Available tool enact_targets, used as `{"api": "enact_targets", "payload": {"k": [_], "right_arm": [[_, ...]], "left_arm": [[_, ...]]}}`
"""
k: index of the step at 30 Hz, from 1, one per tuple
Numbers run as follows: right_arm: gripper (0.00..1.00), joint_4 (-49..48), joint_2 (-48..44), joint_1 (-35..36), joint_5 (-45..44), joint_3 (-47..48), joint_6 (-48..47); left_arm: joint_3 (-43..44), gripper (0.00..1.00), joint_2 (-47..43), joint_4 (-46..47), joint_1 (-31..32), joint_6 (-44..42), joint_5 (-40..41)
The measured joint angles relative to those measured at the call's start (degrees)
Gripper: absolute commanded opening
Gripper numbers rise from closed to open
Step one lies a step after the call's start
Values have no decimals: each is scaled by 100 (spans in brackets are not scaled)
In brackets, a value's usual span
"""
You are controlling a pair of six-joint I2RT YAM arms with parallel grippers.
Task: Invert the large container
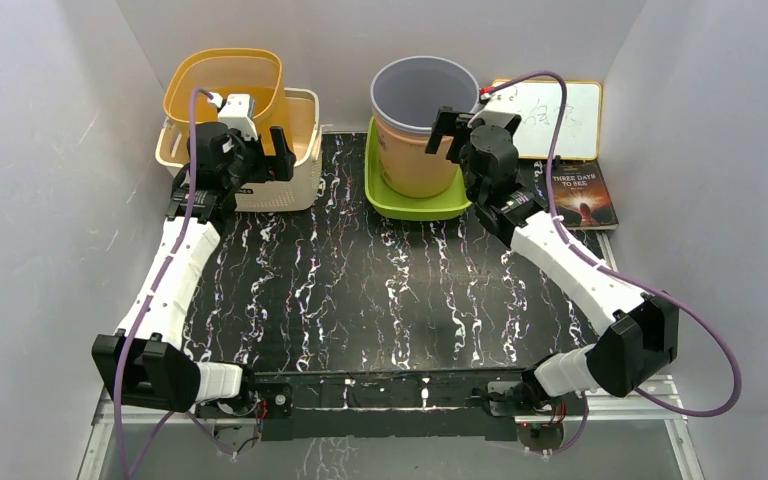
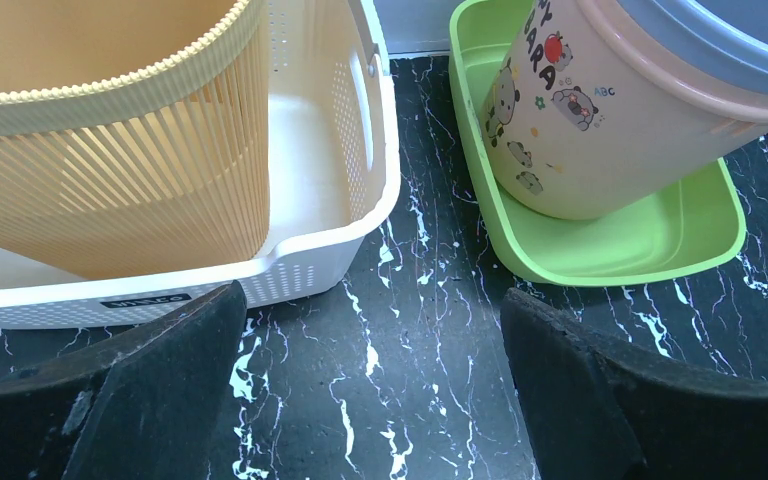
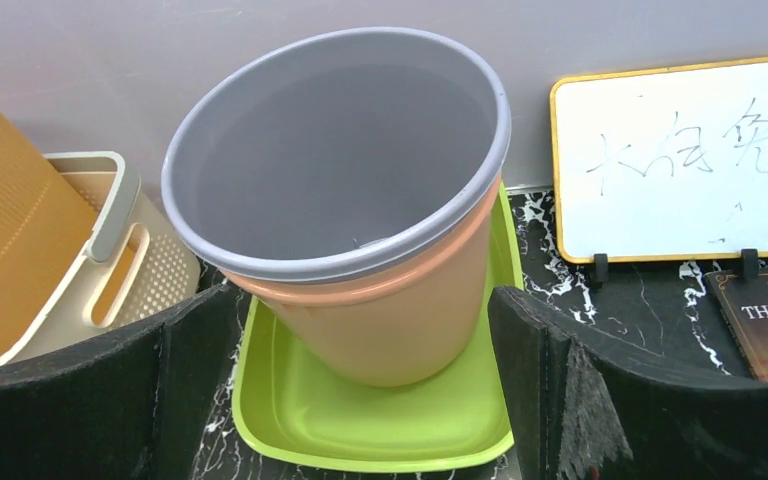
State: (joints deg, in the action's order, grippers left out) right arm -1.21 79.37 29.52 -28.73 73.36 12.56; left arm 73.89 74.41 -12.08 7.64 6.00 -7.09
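Note:
The large container (image 1: 422,125) is a peach bucket with a grey rim and cartoon prints. It stands mouth up in a green tray (image 1: 400,207) at the back of the table. My right gripper (image 1: 457,135) hovers open just in front of it; in the right wrist view the bucket (image 3: 360,180) sits beyond the gap between the fingers (image 3: 560,390), untouched. My left gripper (image 1: 260,160) is open over the black marble mat, beside a white basket. Its wrist view shows the bucket (image 2: 610,130) to the upper right, and nothing lies between the left gripper's (image 2: 370,300) pads.
An orange ribbed bin (image 1: 225,85) sits inside the white perforated basket (image 1: 300,170) at the back left. A whiteboard (image 1: 555,115) leans on the back wall at the right, with a dark book (image 1: 582,195) lying in front of it. Grey walls close in both sides.

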Motion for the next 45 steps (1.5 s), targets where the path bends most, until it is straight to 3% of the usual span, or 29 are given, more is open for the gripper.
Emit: {"api": "enact_targets", "payload": {"k": [11,18,25,34,45], "right_arm": [[95,-11,20,11,542,205,-859],[88,389,894,-120,79,1705,-601],[68,1307,2251,-616,-13,3106,98],[63,1897,2802,-876,-9,3193,455],[60,1943,3198,-1147,-4,3759,444]], "left_arm": [[0,98,0,-24,0,-2,-2],[0,98,0,-42,0,-15,-68],[7,98,0,-195,2,-186,-155],[4,98,0,-293,4,-387,-212],[-87,98,0,-302,4,-518,-262]]}}
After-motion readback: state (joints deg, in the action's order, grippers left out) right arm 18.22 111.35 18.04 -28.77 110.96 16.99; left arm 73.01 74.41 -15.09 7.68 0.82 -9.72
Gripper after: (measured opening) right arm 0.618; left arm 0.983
